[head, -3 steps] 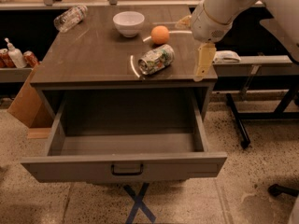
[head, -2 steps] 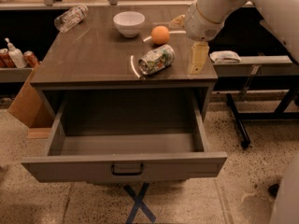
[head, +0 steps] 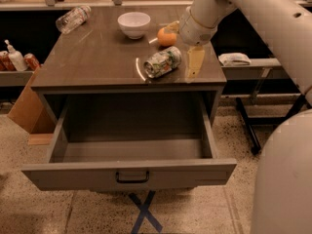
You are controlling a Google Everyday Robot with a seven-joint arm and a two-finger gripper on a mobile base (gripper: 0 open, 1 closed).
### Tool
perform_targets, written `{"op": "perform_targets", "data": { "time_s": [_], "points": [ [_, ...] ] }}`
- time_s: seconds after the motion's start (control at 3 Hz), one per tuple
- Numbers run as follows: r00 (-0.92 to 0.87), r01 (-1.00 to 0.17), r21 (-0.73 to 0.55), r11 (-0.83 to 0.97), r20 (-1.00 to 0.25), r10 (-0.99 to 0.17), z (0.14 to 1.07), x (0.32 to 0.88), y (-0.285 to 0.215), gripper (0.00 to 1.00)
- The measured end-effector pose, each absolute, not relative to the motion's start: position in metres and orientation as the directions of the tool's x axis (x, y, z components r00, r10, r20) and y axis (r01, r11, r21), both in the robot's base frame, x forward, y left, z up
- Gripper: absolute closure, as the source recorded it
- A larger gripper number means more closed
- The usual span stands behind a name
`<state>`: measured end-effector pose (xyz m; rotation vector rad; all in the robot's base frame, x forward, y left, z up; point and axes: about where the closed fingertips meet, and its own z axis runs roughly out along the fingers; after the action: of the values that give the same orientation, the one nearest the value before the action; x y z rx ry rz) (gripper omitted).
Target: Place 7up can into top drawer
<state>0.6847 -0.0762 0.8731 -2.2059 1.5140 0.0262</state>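
Note:
The 7up can (head: 163,61) lies on its side on the dark tabletop (head: 97,62) near the front edge, its silver end facing front-left. My gripper (head: 183,50) hangs over the table just right of the can and close to it. It is open and empty, with one pale finger (head: 195,62) pointing down beside the can and the other near the orange. The top drawer (head: 129,172) is pulled wide open below the tabletop. Its grey inside holds nothing, and its dark handle (head: 131,177) sits at the centre of the front panel.
A white bowl (head: 134,23) and an orange (head: 166,36) stand behind the can. A clear plastic bottle (head: 73,17) lies at the back left. A side shelf with a cloth (head: 234,58) is at the right. A cardboard box (head: 27,106) stands at the left.
My gripper has moved left, from beside the table's right edge to over the tabletop close to the can. The can and the drawer have not moved.

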Motion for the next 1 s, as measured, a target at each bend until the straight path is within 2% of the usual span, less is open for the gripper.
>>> {"op": "perform_targets", "data": {
  "time_s": [0.33,0.67,1.0],
  "points": [
    [0.399,-0.891,-0.344,-0.298,-0.276,-0.874,0.865,0.690,-0.069,0.00],
    [0.400,-0.893,-0.329,-0.307,-0.268,-0.877,0.859,0.693,-0.065,0.06],
    [0.389,-0.900,-0.306,-0.309,-0.248,-0.887,0.849,0.694,-0.063,0.21]
  ]
}}
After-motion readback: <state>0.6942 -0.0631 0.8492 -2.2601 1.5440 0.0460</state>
